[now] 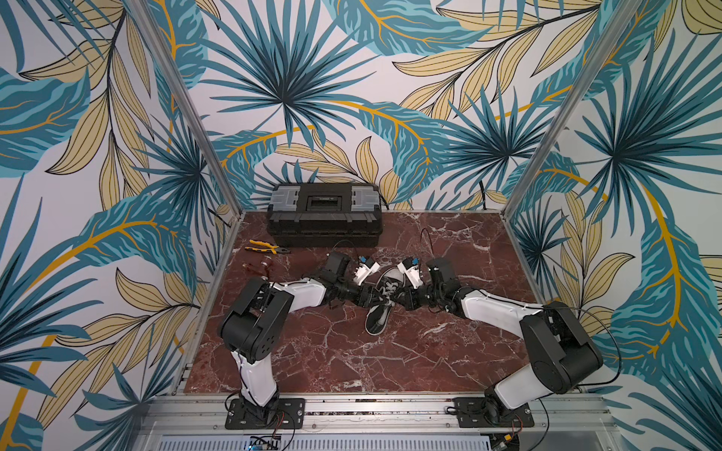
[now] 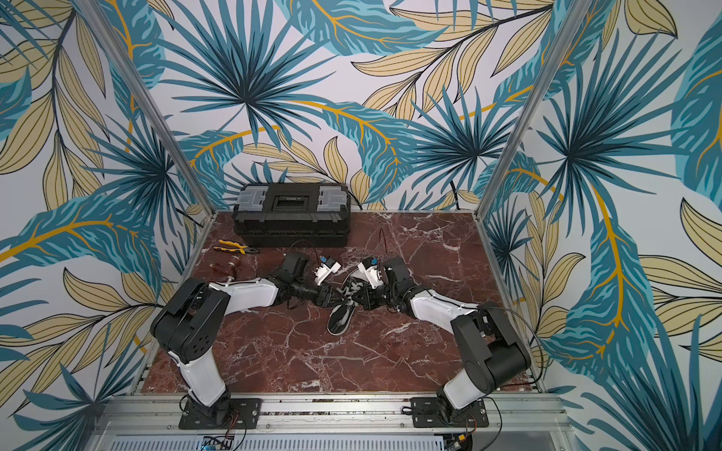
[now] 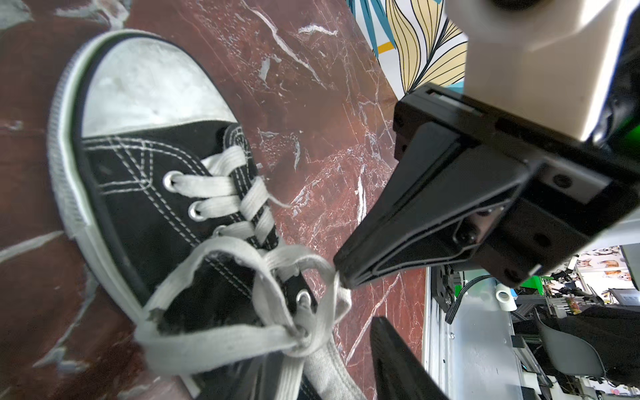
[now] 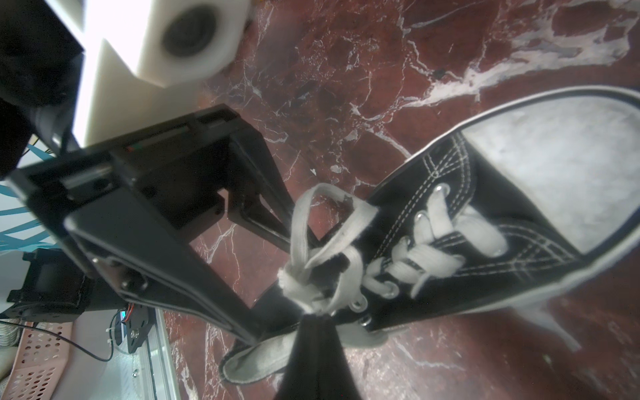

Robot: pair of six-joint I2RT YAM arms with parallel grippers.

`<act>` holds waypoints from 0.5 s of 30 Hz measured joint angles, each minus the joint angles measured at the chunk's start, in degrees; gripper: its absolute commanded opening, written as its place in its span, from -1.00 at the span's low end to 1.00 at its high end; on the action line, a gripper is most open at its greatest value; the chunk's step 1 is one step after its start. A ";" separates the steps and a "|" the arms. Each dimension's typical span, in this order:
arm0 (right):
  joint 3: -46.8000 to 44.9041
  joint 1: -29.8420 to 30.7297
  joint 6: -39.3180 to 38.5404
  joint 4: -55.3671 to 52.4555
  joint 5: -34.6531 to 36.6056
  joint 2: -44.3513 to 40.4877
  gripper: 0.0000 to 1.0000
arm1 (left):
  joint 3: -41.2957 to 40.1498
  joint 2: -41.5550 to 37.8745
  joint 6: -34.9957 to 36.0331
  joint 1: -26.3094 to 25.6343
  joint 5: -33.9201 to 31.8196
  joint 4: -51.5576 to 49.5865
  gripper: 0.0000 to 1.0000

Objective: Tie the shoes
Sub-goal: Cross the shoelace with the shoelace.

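Note:
A black canvas shoe [image 1: 377, 318] with a white toe cap [image 3: 145, 83] lies mid-table in both top views, toe toward the back. Its white laces [image 3: 214, 343] form a loose loop gathered at a knot [image 3: 301, 337] over the tongue. My right gripper [image 4: 313, 317] comes in from the right and is shut on a lace strand beside the knot. Its closed tip also shows in the left wrist view, pinching that lace [image 3: 337, 277]. My left gripper [image 4: 273, 292] sits at the shoe's left with jaws apart, holding nothing. One of its fingers [image 3: 394, 360] stands clear of the laces.
A black toolbox [image 1: 324, 214] stands at the back of the marble table [image 1: 390, 363]. Yellow-handled pliers [image 1: 265, 248] and a small reddish tool [image 1: 256, 267] lie at the back left. Aluminium frame posts [image 1: 547, 129] and patterned walls close in the sides.

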 measured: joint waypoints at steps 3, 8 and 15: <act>-0.17 0.13 -0.39 -0.02 0.02 0.00 -1.00 | 0.33 0.50 -0.61 0.00 0.31 0.37 -0.09; -0.48 0.46 -0.61 0.07 0.02 -0.20 -1.00 | 1.14 1.88 -1.33 0.00 0.52 0.39 -0.25; -1.27 0.61 -0.66 0.07 0.59 -0.92 -1.00 | 1.86 2.23 -1.33 0.00 0.50 -0.04 -0.48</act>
